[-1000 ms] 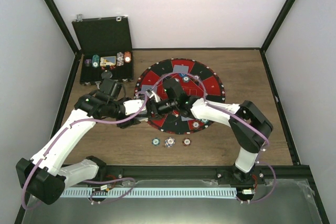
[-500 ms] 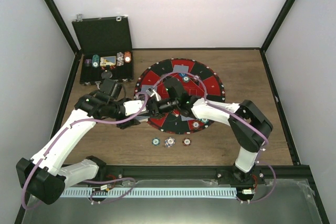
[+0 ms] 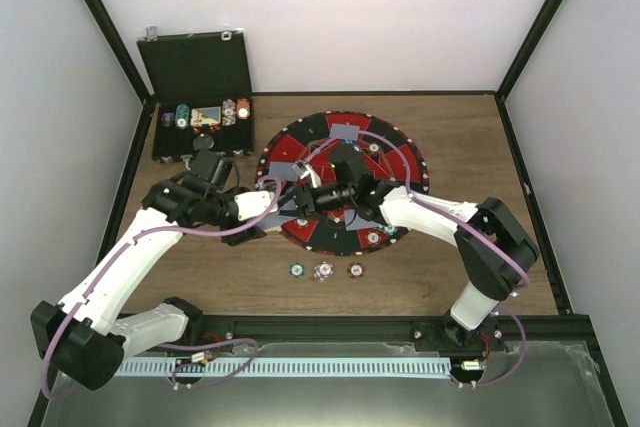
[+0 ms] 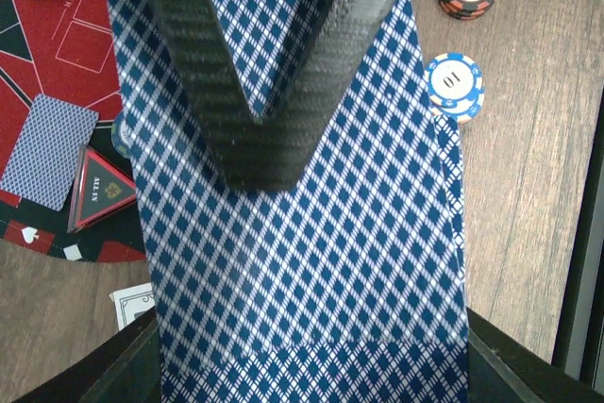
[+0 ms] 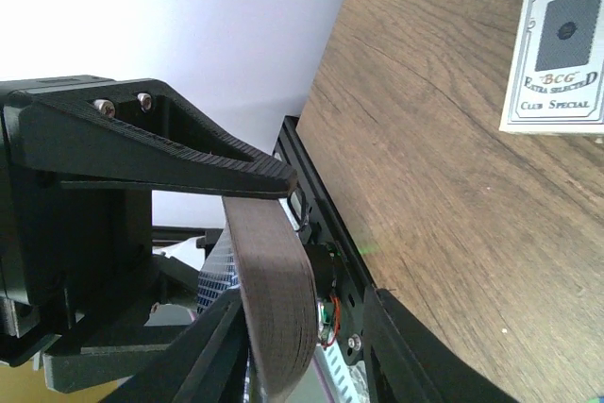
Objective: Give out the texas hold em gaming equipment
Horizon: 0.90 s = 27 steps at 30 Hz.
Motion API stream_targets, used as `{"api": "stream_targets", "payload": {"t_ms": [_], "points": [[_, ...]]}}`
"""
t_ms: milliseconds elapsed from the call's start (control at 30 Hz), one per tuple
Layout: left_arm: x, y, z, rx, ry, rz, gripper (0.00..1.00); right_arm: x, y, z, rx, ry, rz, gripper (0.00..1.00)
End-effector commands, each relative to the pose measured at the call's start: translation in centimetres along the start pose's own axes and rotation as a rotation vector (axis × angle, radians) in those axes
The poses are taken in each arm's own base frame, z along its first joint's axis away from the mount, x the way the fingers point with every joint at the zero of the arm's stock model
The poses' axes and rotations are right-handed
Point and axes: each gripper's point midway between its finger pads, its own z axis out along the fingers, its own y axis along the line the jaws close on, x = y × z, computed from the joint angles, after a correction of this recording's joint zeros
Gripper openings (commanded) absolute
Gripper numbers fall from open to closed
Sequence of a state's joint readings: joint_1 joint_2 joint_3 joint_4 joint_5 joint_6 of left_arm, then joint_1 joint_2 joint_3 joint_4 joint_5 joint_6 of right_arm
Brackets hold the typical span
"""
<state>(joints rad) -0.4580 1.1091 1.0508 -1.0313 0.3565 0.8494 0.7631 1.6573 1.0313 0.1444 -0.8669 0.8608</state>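
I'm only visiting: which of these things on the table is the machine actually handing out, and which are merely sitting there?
Part of the job:
- deck of cards
- card on the mat
- three poker chips in front of the mat

Just lying about:
- round mat
- black case
- wooden table

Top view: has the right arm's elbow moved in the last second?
Yes. The right arm's elbow has swung right, farther from the rim of the round mat.

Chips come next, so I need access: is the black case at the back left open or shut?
Open: the black case shows its lid raised upright, with chip stacks exposed in the bottom half.
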Motion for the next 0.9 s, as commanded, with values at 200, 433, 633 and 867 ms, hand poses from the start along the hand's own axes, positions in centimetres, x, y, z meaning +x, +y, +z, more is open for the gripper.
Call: {"api": "stream_targets", "payload": {"t_ms": [200, 433, 633, 867], "points": [[-0.5, 0.3, -0.4, -0.032, -0.035, 0.033, 0.09, -0.7, -1.4, -2.2, 0.132, -0.057, 0.006, 0.17], [-0.3, 0.7, -0.1, -0.043, -0.021, 0.032, 0.09, -2.1, -1.2, -3.8, 0.154, -0.089, -0.01, 0.01], [-0.1, 0.7, -0.1, -0.043, -0.009, 0.029, 0.09, -5.2, -2.0, -6.9, 0.169, -0.166, -0.008, 0.01], [-0.8, 0.5, -0.5, -0.027, -0.035, 0.021, 0.09, -10.7, -7.4, -6.4, 0.25, -0.177, 0.022, 0.01]]}}
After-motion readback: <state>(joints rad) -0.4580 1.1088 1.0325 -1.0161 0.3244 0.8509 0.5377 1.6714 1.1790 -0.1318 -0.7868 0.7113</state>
